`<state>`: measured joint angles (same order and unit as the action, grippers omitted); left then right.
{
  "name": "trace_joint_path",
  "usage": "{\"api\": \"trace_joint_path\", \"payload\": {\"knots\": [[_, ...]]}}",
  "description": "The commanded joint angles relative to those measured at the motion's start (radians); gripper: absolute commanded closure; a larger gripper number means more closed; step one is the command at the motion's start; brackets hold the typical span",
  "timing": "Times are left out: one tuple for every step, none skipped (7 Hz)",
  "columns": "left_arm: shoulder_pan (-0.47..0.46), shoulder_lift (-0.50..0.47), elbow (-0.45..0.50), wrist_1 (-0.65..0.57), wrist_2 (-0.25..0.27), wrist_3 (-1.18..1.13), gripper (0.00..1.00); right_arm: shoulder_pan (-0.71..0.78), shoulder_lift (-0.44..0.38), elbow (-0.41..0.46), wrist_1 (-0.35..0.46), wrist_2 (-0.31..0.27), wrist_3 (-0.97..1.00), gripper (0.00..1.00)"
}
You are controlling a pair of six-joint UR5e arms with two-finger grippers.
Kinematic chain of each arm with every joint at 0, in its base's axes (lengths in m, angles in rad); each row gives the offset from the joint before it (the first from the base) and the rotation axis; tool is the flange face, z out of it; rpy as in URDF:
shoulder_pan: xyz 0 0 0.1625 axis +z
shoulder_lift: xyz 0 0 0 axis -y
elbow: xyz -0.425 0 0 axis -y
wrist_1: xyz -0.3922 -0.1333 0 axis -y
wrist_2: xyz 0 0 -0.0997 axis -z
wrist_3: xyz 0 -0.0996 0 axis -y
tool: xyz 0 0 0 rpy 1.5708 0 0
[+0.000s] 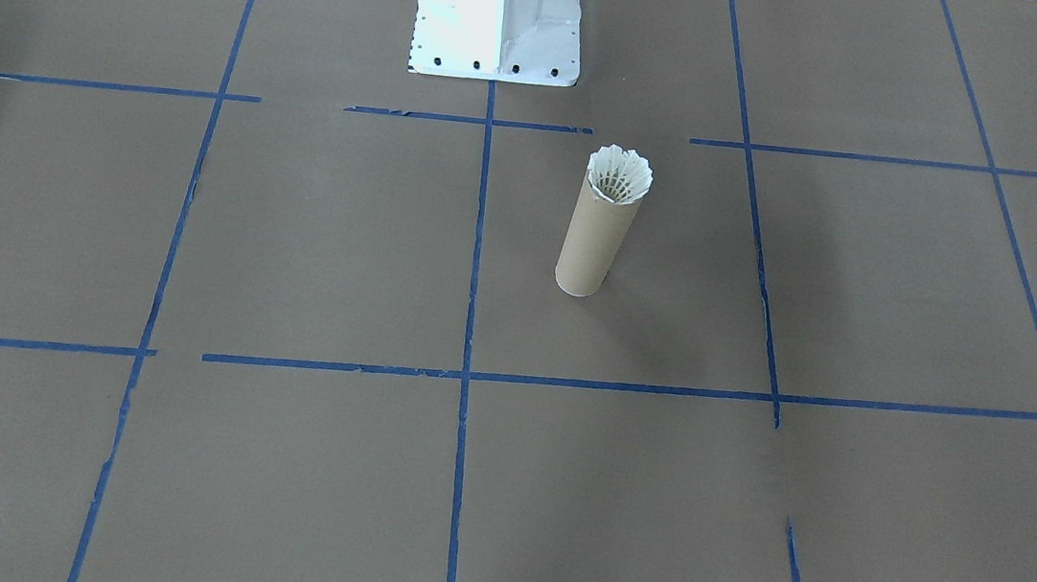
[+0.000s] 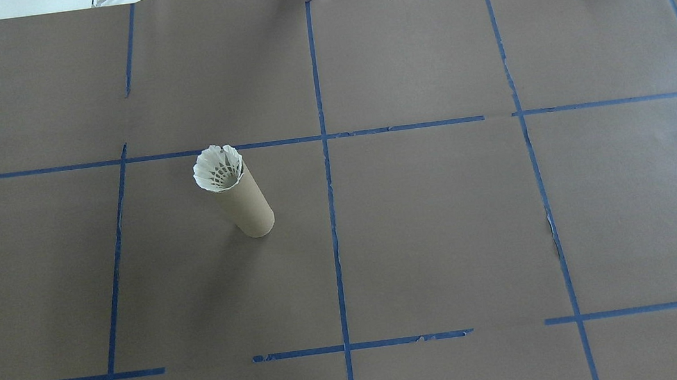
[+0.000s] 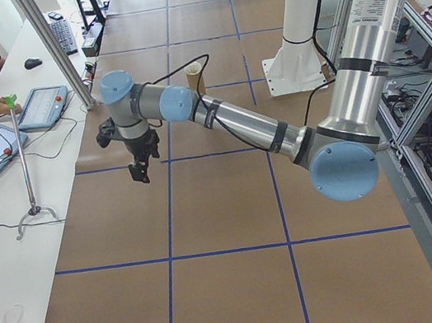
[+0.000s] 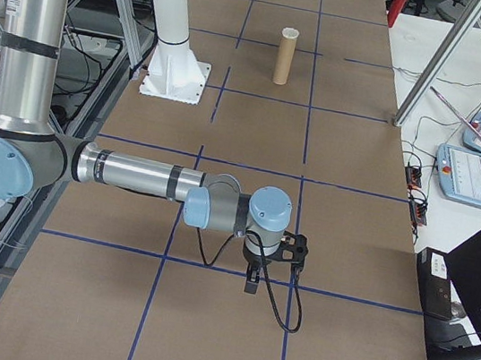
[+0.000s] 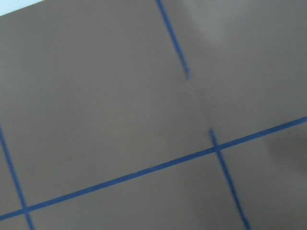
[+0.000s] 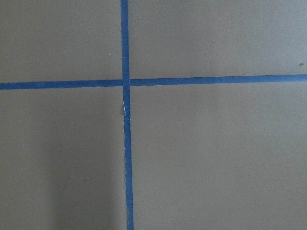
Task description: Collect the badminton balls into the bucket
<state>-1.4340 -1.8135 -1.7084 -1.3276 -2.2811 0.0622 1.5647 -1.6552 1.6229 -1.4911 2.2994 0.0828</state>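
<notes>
Brown paper crossed by blue tape lines (image 2: 334, 229) covers the table (image 2: 447, 235), with the white robot base (image 1: 499, 14) at its edge and both arms drawn out to opposite ends, well apart from the task's things. Left gripper (image 3: 140, 168) and right gripper (image 4: 252, 281) each hang above bare paper, and whether their jaws are parted or together cannot be told from these side views. Near the table's middle the bucket (image 1: 595, 241) stands upright, and the badminton ball (image 1: 619, 176) sits in its mouth, white feathers flaring just above the rim.
</notes>
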Motion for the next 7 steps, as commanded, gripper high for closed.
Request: {"api": "trace_joint_path", "payload": {"knots": [[-0.097, 0.168, 0.050, -0.069, -0.005, 0.074, 0.00, 0.000, 0.000, 0.000, 0.000, 0.000, 0.000, 0.00], [-0.098, 0.256, 0.050, -0.172, -0.026, 0.073, 0.00, 0.000, 0.000, 0.000, 0.000, 0.000, 0.000, 0.00], [-0.098, 0.272, 0.064, -0.206, -0.029, 0.071, 0.00, 0.000, 0.000, 0.000, 0.000, 0.000, 0.000, 0.00], [-0.098, 0.267, 0.096, -0.208, -0.031, 0.071, 0.00, 0.000, 0.000, 0.000, 0.000, -0.001, 0.000, 0.00], [-0.098, 0.264, 0.095, -0.205, -0.031, 0.068, 0.00, 0.000, 0.000, 0.000, 0.000, 0.000, 0.000, 0.00], [-0.098, 0.263, 0.092, -0.202, -0.029, 0.065, 0.00, 0.000, 0.000, 0.000, 0.000, 0.000, 0.000, 0.00], [-0.098, 0.261, 0.093, -0.202, -0.029, 0.062, 0.00, 0.000, 0.000, 0.000, 0.000, 0.000, 0.000, 0.00]]}}
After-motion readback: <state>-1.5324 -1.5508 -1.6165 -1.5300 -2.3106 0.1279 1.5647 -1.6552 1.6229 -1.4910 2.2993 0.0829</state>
